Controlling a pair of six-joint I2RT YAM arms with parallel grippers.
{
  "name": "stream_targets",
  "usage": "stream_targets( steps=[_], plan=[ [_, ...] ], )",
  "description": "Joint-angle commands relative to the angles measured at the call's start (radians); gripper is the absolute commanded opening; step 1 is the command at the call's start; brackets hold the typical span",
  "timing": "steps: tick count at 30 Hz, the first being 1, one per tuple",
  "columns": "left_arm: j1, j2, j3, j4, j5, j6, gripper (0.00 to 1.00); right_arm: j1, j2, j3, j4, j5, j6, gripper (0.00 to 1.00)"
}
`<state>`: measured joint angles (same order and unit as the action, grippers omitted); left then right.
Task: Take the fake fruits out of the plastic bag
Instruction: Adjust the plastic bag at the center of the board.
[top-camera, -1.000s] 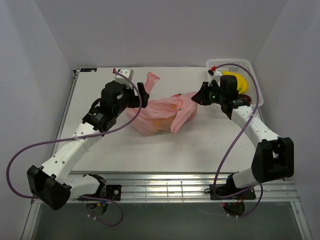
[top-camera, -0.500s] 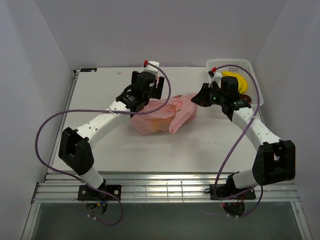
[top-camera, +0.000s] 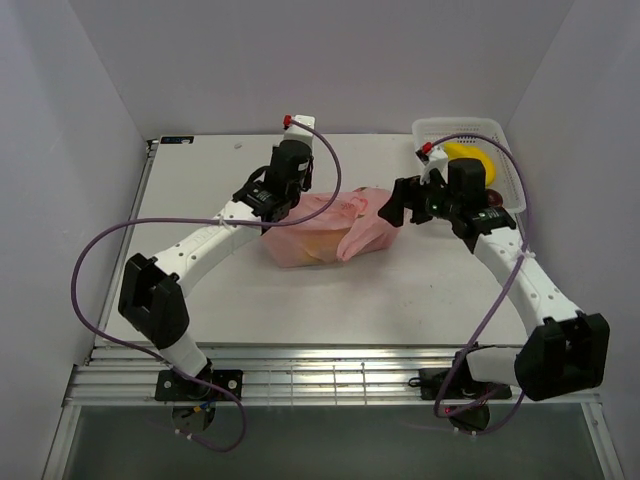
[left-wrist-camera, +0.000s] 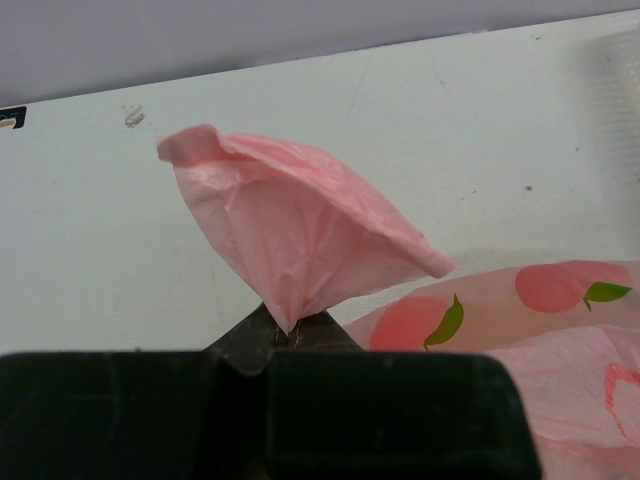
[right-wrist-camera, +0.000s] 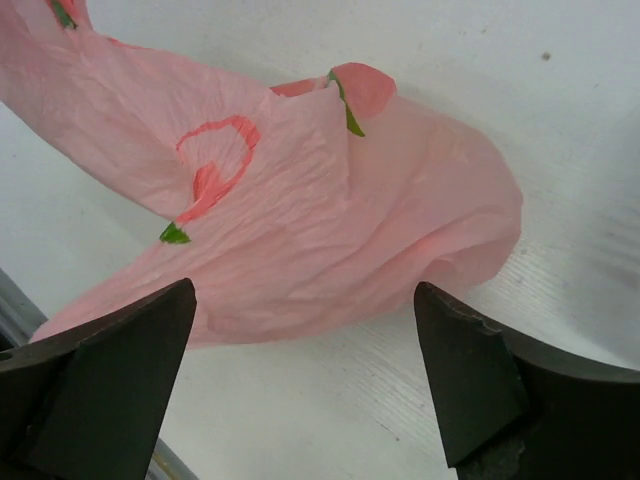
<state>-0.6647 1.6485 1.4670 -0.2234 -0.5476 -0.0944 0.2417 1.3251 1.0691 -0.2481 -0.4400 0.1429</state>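
Now the grip's swapped: your left hand (left-wrist-camera: 290, 335) has clamped on the plastic bag (top-camera: 320, 235) at its rear-left tip, film bunched btwn the jaws. The right hand (right-wrist-camera: 305, 300) has let go & stands wide, bag edge loose in front of it. Bag lies mid-surface (top-camera: 200, 170), btwn both arms. Some fake fruits show in the basket, the rest only as a faint yellowish lump inside the bag, so they're not out yet. Prob. next: lift that tip to spill them toward the mouth.

The bag (top-camera: 318, 238) is showing translucent pink, printed with red-pink peaches and green leaves. The surface (top-camera: 200, 190) is looking white; the basket (top-camera: 455, 122) is showing white, a fruit (top-camera: 468, 157) yellow.
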Motion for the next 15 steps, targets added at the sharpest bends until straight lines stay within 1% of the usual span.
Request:
stream_targets(
  steps=[1,2,4,5,7,8,9,11,12,14,15],
  plan=[
    [0.0,-0.088,-0.028,0.022,0.029,-0.034,0.0,0.086,-0.189,0.028,-0.092,0.108,-0.181,0.9],
    [-0.001,-0.095,-0.039,0.021,0.032,-0.039,0.0,0.185,-0.219,0.022,-0.106,0.226,-0.253,0.9],
    [0.0,-0.11,-0.046,0.021,0.049,-0.047,0.0,0.299,-0.277,0.009,-0.143,0.328,-0.331,0.9],
    [-0.001,-0.115,-0.05,0.021,0.052,-0.048,0.0,0.394,-0.289,-0.012,-0.149,0.386,-0.382,0.9],
    [-0.001,-0.125,-0.054,0.019,0.063,-0.051,0.0,0.476,-0.297,-0.034,-0.164,0.421,-0.425,0.9],
    [-0.001,-0.13,-0.056,0.019,0.067,-0.051,0.0,0.51,-0.293,-0.041,-0.171,0.478,-0.446,0.9],
    [-0.001,-0.131,-0.056,0.015,0.075,-0.053,0.0,0.586,-0.287,-0.049,-0.177,0.506,-0.501,0.9],
    [-0.001,-0.138,-0.059,0.009,0.09,-0.057,0.0,0.661,-0.264,-0.067,-0.198,0.588,-0.572,0.9],
    [-0.001,-0.141,-0.06,0.006,0.094,-0.057,0.0,0.733,-0.257,-0.075,-0.201,0.61,-0.645,0.9],
    [-0.001,-0.144,-0.074,0.009,0.087,-0.054,0.0,0.789,-0.257,-0.119,-0.18,0.696,-0.686,0.9],
    [-0.001,-0.145,-0.077,0.009,0.087,-0.054,0.0,0.815,-0.26,-0.138,-0.168,0.711,-0.724,0.9]
  ],
)
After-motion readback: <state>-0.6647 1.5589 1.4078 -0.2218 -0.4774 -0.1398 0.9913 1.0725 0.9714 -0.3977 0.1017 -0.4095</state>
